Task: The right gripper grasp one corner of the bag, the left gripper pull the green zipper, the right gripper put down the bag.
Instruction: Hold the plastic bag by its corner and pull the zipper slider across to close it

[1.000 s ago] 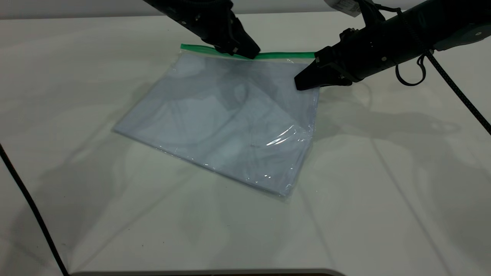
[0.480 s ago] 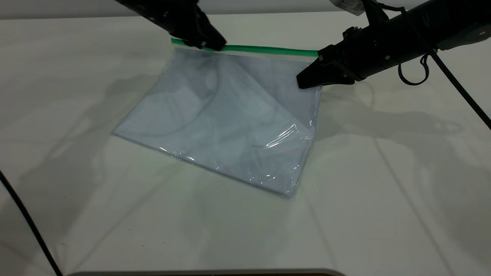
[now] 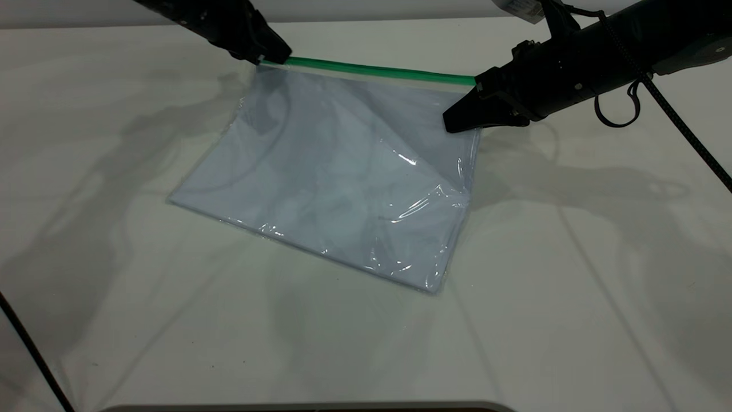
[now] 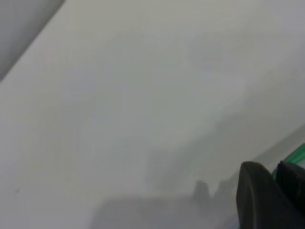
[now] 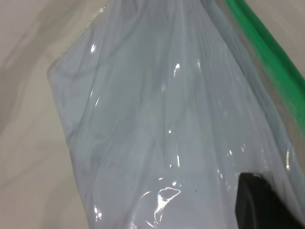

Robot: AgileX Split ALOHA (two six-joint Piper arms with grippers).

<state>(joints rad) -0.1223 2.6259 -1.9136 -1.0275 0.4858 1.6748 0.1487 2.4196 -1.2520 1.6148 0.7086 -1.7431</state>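
**Zipper stretched between 2 grippers at the far edge**

The bag lies tilted across the middle of the white table, its far edge lifted off the surface and its near corner resting down toward the front edge. That lifted edge carries the green zipper, which runs taut and nearly straight between the 2 arms.

The right gripper has its jaws closed on the bag's far right corner, just under the zipper's end; judged from the task, it anchors the bag so a pull on the slider does not drag the whole pouch along. The left gripper sits at the zipper's opposite end, toward the far left corner of the table, jaws starting to open at the green strip, where the slider would be, though the tab itself is hidden. With the gripper at the strip's end, the pull looks about complete, leaving only the set-down.

Nothing else lies near the bag. A black cable crosses the front left corner, well apart from it.
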